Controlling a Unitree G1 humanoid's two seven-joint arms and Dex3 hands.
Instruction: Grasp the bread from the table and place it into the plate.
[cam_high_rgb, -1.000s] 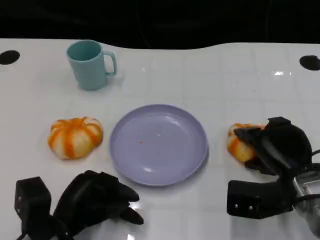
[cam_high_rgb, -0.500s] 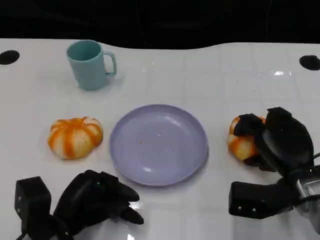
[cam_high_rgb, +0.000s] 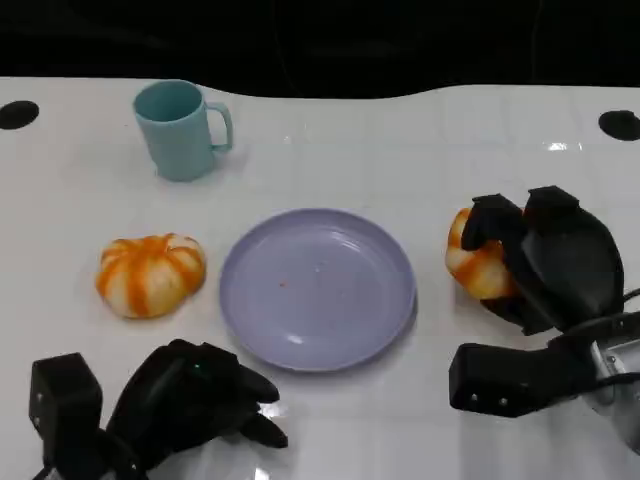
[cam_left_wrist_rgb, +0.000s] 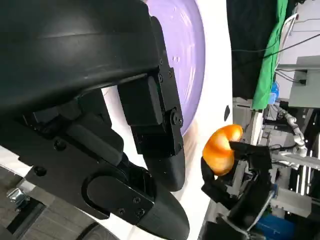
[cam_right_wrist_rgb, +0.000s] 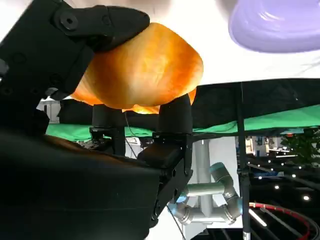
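glossy white table (cam_high_rgb: 420, 150) takes up most of the head view, with a round lavender plate (cam_high_rgb: 317, 288) sitting in the middle of it, nothing on it but a couple of tiny specks. back left of the plate there's a light teal ceramic mug (cam_high_rgb: 181, 129) with its handle pointing right, well apart from everything. a second orange-and-white striped round bun (cam_high_rgb: 150, 273) sits just left of the plate, untouched. the orange-and-white striped bread roll (cam_high_rgb: 474, 260) is just right of the plate's rim, not over it, and the right hand (cam_high_rgb: 545, 262) has its black fingers (cam_right_wrist_rgb: 172, 117) wrapped around it from the far and near sides, so it's holding the roll. can't tell for sure if it's off the table. the left hand (cam_high_rgb: 195, 395) sits low at the near left edge, fingers curled in loosely with nothing in them.
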